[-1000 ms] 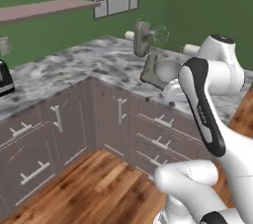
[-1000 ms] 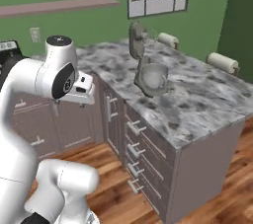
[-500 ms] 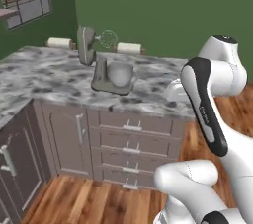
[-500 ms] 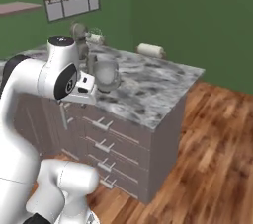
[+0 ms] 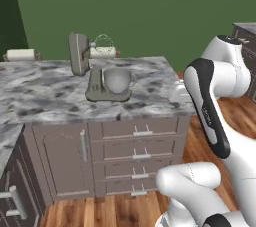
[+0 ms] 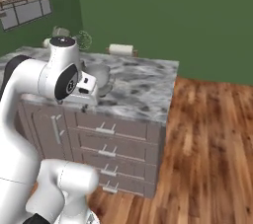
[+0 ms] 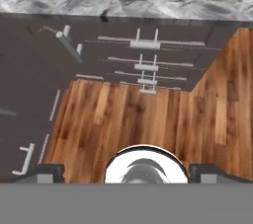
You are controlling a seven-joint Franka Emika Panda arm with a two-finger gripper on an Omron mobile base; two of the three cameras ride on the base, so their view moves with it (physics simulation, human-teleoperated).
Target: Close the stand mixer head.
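Gripper: two dark fingertips at the bottom of the hand view, set wide apart with nothing between them, aimed down at the wood-plank floor in front of the cabinet.

Drawers: flat grey-brown fronts stacked in a column, each with a pale bar handle; a door with an upright handle stands beside them.

Worktop: mottled grey-and-white marble slab on top of the cabinet.

Mixer head: rounded oblong, dull grey-olive, tilted up nearly upright on its hinge near the middle of the worktop, well apart from the gripper.

Whisk: thin wire cage projecting sideways from the raised mixer head, clear of the bowl.

Bowl: smooth, silvery and round, seated on the mixer's flat base; whether it holds anything cannot be told.

Paper-towel rolls: white cylinders lying at the worktop's back edge against the green wall.
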